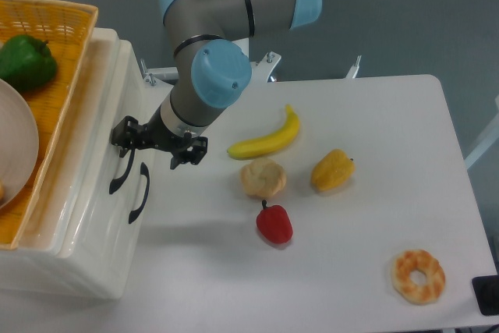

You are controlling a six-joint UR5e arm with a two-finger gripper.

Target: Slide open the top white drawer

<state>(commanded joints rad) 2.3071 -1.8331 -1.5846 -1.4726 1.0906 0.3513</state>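
The white cabinet (86, 216) stands at the left, its front facing right. The top white drawer (100, 163) sits flush with the cabinet front. Its curved black handle (119, 177) lies just left of the lower drawer's matching handle (139, 193). My gripper (153, 146) hangs at the upper end of the top handle, pointing down and left at the cabinet front. Its black fingers (122, 133) are spread open, the left one touching or almost touching the handle's top end. Nothing is held between them.
A yellow wicker basket (66, 60) on the cabinet holds a green pepper (25, 60) and a white plate (15, 146). On the table lie a banana (269, 139), a bun (263, 178), a yellow pepper (331, 171), a red pepper (274, 224) and a donut (419, 275).
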